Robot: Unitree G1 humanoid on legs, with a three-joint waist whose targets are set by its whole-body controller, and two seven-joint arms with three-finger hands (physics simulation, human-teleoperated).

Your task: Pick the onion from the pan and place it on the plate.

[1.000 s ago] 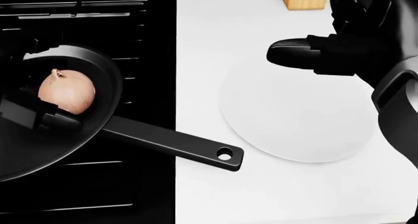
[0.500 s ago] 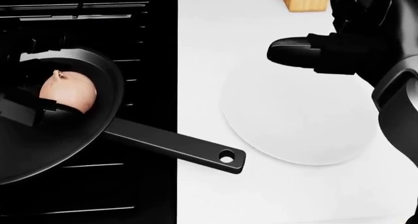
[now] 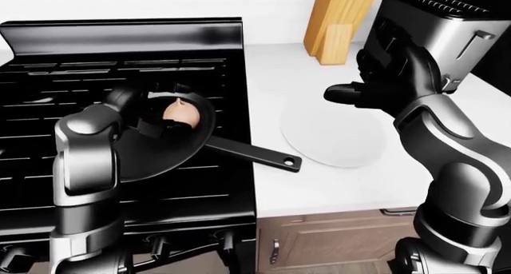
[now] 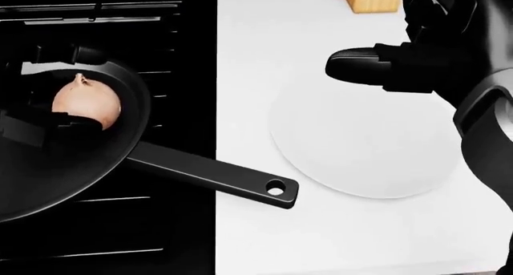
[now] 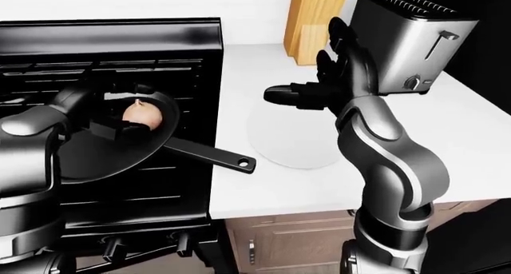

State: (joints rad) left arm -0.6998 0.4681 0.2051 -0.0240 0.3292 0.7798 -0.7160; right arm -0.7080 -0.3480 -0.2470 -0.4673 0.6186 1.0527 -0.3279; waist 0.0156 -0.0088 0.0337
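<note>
Because the onion (image 4: 86,105) is round, firm, light and papery-slick, it looks best gripped across its widest middle. It sits in the pan (image 4: 96,167) on the stove, the left hand (image 3: 160,121) touching it; grip unclear. The right hand (image 4: 377,67) hangs unclenched over the plate (image 4: 361,149).

No text, label, brand, number or sign can be read on anything shown in these views.
</note>
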